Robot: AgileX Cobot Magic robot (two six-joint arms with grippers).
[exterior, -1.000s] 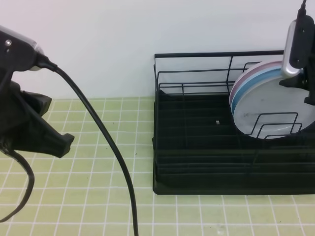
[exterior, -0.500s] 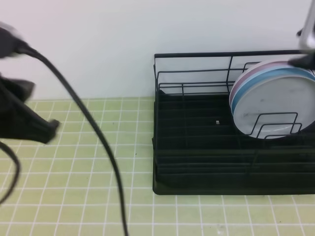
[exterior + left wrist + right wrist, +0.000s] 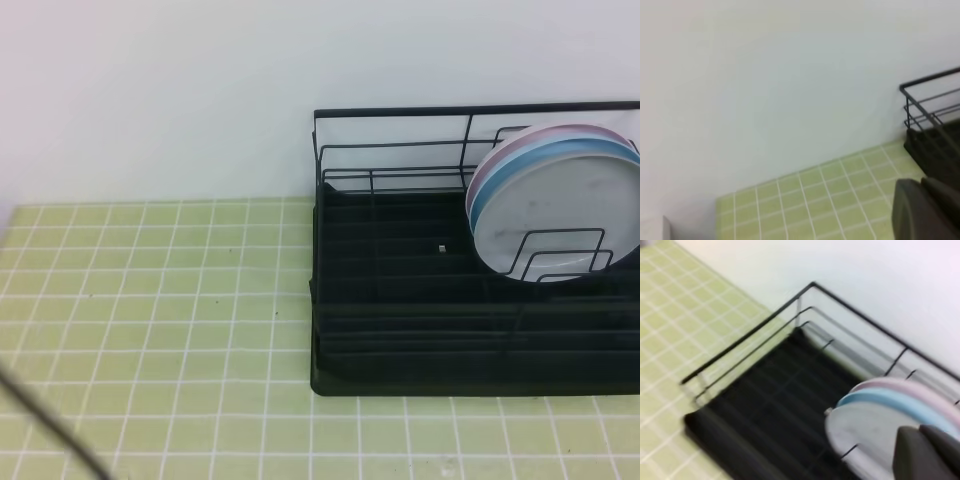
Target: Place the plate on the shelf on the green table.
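On the left of the high view, only the green table [image 3: 150, 300] was seen, its yellow-green tiles bare apart from a blurred dark streak, perhaps a cable, at the bottom left corner. No arm was visible in that view. In the left wrist view a dark blurred shape that was taken to be the left gripper [image 3: 927, 210] filled the lower right corner; its jaws could not be made out there, but they were judged to be pressed together, with nothing seen held between them.

Further right, the shelf [image 3: 400, 330] was seen standing on the tiles against the white wall, its black tray base resting flat. At its right end the plate [image 3: 560, 220] was found standing on edge, tilted back, its lower rim tucked behind a looped wire divider. Directly behind it the light blue plate [image 3: 520, 165] was stacked, and behind that the pink plate [image 3: 500, 150], each leaning against the next.

In the right wrist view the right gripper [image 3: 930, 452] was glimpsed as a dark blur at the lower right, above the plates; it too was judged shut on nothing, and no contact with the plate was seen.

The placement was judged done: the plate was seated in the rack and released. Nothing appeared left beyond drawing the arms clear.
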